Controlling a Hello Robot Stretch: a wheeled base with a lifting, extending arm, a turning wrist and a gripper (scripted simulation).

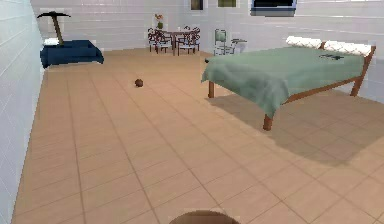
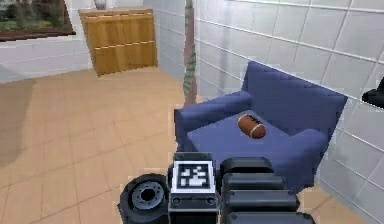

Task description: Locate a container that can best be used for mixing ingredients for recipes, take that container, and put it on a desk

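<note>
A brown rounded shape [image 1: 203, 217], cut off by the bottom edge of the forward view, sits low over the tiled floor [image 1: 120, 140]. Whether it is the mixing container cannot be told, nor which way it points or how its long axis runs.

In the arm side view the gripper [image 2: 146, 200] shows as a dark rounded body at the bottom edge, just left of a white square with black marks [image 2: 195, 180] on the dark arm [image 2: 255, 192]. Its fingers cannot be made out, so it cannot be told how the claw is set or whether it holds or touches anything.

Beyond the arm stands a blue armchair [image 2: 290, 100] against the white tiled wall. A brown oval ball [image 2: 251, 126] lies near the middle of its seat, long axis slanting across the cushion. A wooden dresser [image 2: 120, 40] stands at the far wall beside a window [image 2: 35, 18].

Ahead, a small dark ball [image 1: 139, 83] rests on open floor, well apart from a bed [image 1: 280, 70] with a green cover and white pillows [image 1: 305, 42]. At the far wall are a round table [image 1: 181, 36] with chairs [image 1: 158, 41], and in the far left corner a low blue cushion [image 1: 70, 52].
</note>
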